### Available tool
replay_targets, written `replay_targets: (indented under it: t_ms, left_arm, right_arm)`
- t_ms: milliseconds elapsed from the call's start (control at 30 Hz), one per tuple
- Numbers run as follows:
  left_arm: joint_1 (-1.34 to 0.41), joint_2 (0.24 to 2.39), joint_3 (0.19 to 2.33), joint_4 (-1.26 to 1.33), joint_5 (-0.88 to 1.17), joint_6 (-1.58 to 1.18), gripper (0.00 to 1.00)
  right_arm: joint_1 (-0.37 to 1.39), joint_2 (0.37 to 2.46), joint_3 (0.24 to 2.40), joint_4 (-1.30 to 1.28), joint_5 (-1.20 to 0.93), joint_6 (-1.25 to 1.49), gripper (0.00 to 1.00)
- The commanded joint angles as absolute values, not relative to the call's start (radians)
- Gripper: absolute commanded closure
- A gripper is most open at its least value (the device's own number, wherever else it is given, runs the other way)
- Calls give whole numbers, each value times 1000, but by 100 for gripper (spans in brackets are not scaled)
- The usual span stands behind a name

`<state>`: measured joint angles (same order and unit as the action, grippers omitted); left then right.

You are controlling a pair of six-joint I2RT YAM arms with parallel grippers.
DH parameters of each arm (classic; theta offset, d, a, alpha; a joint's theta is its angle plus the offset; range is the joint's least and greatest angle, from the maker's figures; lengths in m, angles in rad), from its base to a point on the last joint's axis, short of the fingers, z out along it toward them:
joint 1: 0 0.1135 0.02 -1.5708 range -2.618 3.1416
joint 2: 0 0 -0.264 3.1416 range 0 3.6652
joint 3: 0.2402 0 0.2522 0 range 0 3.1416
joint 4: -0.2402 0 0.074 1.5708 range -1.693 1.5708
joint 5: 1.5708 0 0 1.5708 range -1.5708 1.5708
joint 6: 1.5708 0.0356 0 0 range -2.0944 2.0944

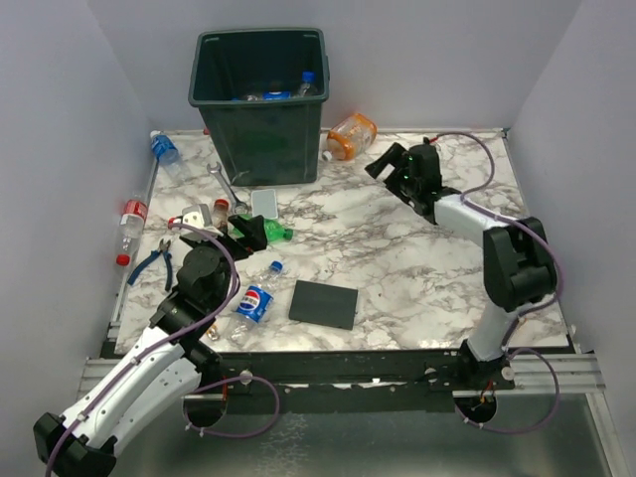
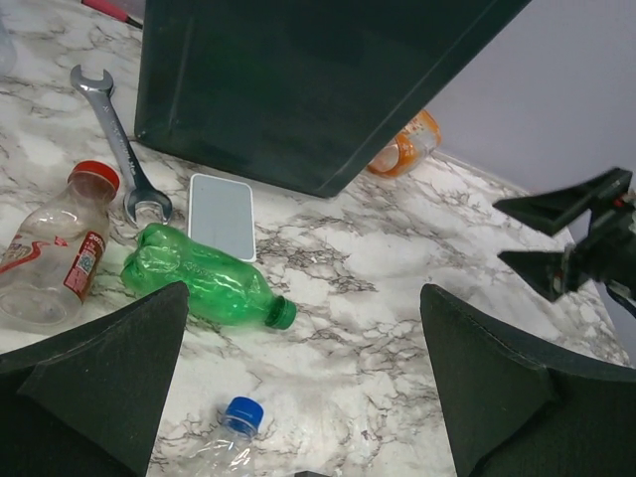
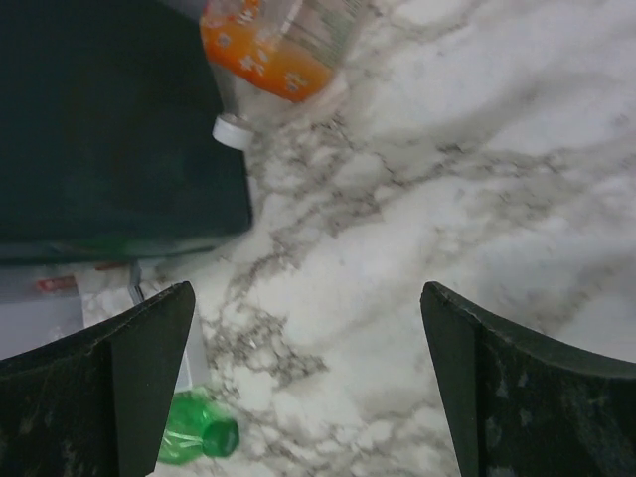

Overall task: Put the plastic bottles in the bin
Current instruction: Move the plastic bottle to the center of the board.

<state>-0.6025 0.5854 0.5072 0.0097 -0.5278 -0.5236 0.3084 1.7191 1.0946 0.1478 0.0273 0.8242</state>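
The dark green bin (image 1: 260, 99) stands at the back and holds some bottles. An orange-labelled bottle (image 1: 350, 136) lies just right of it. My right gripper (image 1: 388, 171) hovers open near that bottle (image 3: 273, 50), nothing between its fingers (image 3: 119, 378). My left gripper (image 1: 248, 231) hangs open over a green bottle (image 2: 204, 288) and a clear blue-capped Pepsi bottle (image 2: 234, 427). A red-capped bottle (image 2: 55, 258) lies to the left. Two more bottles, blue-labelled (image 1: 164, 149) and red-labelled (image 1: 131, 224), lie by the left wall.
A metal wrench (image 2: 119, 144) and a white flat rectangle (image 2: 221, 216) lie in front of the bin (image 2: 308, 79). Blue-handled pliers (image 1: 154, 263) rest at the left. A flat black square plate (image 1: 323, 303) sits near the front edge.
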Motion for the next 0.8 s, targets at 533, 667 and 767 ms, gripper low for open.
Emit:
replay_targets:
  t_ms: [533,667,767]
  left_arm:
    - [-606,643,503,17,-572,-473,1]
    - [-606,652,503,15,-587,-467,1]
    - [-607,657,503,14,-596,-462,1]
  right_arm:
    - [267,2482,1906,146,39,1065,0]
    - [260,2553,1968,174,48,1103,1]
    - [256,2608,2039,150,46,1132,3]
